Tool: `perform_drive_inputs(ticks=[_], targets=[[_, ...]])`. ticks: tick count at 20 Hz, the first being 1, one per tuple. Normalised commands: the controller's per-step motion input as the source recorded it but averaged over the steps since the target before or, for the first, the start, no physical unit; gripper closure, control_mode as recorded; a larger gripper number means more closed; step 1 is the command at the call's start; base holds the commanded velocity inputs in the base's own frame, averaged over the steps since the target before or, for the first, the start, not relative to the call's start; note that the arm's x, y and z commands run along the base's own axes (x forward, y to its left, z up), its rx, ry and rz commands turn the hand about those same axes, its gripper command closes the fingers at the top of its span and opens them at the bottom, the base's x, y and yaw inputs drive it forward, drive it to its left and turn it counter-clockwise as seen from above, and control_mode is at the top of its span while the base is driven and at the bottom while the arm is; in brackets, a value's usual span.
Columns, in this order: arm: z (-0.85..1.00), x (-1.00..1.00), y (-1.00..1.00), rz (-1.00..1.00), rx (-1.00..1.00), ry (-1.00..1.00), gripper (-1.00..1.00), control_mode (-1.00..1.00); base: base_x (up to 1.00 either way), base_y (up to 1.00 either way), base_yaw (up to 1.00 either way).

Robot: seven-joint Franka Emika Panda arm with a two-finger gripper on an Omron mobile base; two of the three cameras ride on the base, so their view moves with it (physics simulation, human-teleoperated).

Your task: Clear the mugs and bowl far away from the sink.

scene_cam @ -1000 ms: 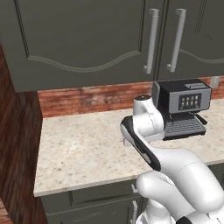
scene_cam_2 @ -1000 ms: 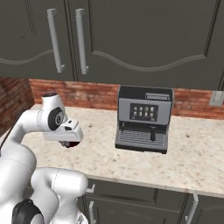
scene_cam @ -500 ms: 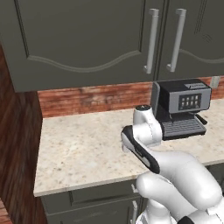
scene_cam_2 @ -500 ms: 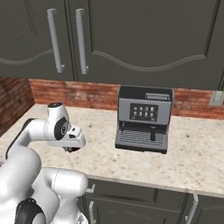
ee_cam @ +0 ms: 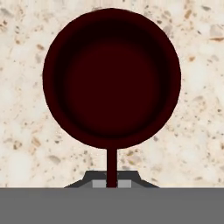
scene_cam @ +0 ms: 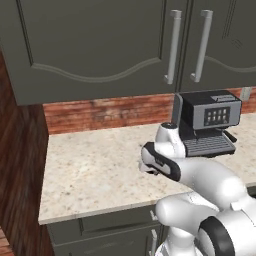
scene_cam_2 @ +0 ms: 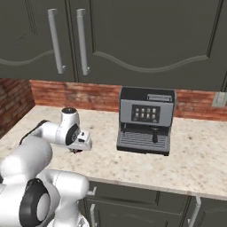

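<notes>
In the hand view I look straight down into a dark maroon mug (ee_cam: pixel 112 78). Its thin handle runs down between my fingertips, and my gripper (ee_cam: pixel 112 183) is shut on that handle. Speckled beige counter (ee_cam: pixel 197 131) shows all around the mug. From the base views, my hand (scene_cam: pixel 147 167) (scene_cam_2: pixel 79 148) hangs low over the counter (scene_cam: pixel 90 175), left of the coffee machine. Whether the mug touches the counter I cannot tell. The bowl and the sink are out of view.
A black and grey coffee machine (scene_cam: pixel 207 122) (scene_cam_2: pixel 144 119) stands against the brick backsplash, to the right of my hand. Dark wall cabinets with metal handles (scene_cam: pixel 172 47) hang above. A brick wall (scene_cam: pixel 20 165) ends the counter on the left.
My hand has come down towards the counter with the maroon mug still in its grip. The coffee machine has not moved.
</notes>
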Motion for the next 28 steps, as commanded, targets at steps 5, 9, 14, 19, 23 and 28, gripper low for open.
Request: perform_drive_inputs(ticks=[5, 9, 14, 19, 23, 28], targets=[[-0.24, 0.56, 0.0, 0.01, 0.06, 0.01, 1.0, -1.0, 0.0, 0.0, 0.0], [-0.21, 0.62, 0.0, 0.0, 0.02, 0.0, 1.0, -1.0, 0.0, 0.0, 0.0], [-0.27, 0.58, 0.07, 0.0, 0.0, 0.0, -1.0, -1.0, 0.0, 0.0, 0.0], [-0.2, 0.5, 0.21, 0.0, 0.0, 0.0, -1.0, -1.0, 0.0, 0.0, 0.0], [-0.02, 0.15, 0.01, 0.0, 0.0, 0.0, -1.0, -1.0, 0.0, 0.0, 0.0], [0.0, -0.15, 0.0, 0.0, 0.0, 0.0, -1.0, -1.0, 0.0, 0.0, 0.0]])
